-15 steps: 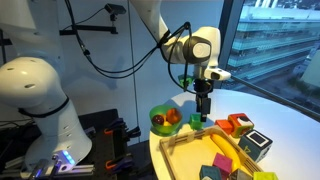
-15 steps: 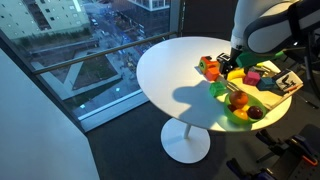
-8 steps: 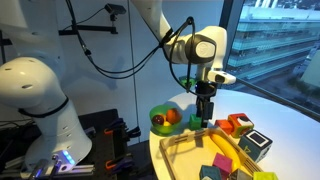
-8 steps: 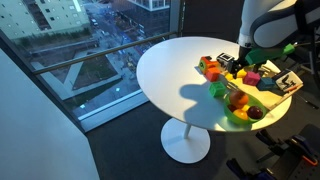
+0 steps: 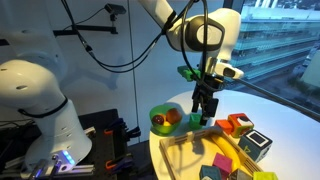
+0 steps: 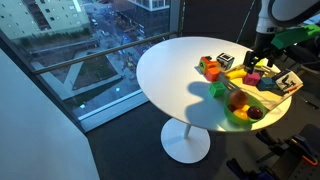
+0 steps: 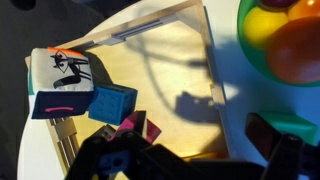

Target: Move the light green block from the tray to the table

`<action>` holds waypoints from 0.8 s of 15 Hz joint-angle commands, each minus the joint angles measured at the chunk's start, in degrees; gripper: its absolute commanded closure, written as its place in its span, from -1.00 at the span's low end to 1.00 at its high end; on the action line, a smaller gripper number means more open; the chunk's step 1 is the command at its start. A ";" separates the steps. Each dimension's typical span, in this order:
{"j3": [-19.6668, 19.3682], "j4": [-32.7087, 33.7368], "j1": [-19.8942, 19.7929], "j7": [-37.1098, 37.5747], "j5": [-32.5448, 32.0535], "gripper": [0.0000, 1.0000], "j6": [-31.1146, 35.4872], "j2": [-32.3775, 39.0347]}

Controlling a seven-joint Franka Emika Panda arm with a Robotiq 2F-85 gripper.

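Note:
The light green block (image 5: 196, 121) lies on the round white table (image 5: 290, 118) between the green bowl and a corner of the wooden tray (image 5: 186, 146). It also shows in an exterior view (image 6: 218, 89). In the wrist view much of it shows by one finger. My gripper (image 5: 203, 106) hangs above the block, open and empty. In the wrist view its fingers (image 7: 200, 148) are spread wide over the tray rim (image 7: 212, 70), with nothing between them.
A green bowl (image 5: 164, 119) with an orange ball stands next to the block. The tray holds a yellow (image 5: 222, 160) banana and blue (image 7: 112, 102) and magenta (image 7: 136, 128) blocks. An orange block (image 5: 238, 124) and a black-and-white cube (image 5: 255, 143) sit beside it. The table edge is near.
The arm and my gripper have risen and tilted away from the light green block. The block stays where it was, beside the bowl.

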 commanded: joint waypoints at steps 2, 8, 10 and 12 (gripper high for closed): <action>0.55 0.66 -1.41 -7.42 4.14 -1.00 -9.75 -6.30; 0.98 2.95 -1.37 -8.06 3.61 -1.00 -22.60 -13.11; 1.21 2.94 -1.36 -7.91 3.45 -1.00 -24.41 -15.48; 1.22 2.33 -1.36 -8.51 4.14 -1.00 -24.57 -18.12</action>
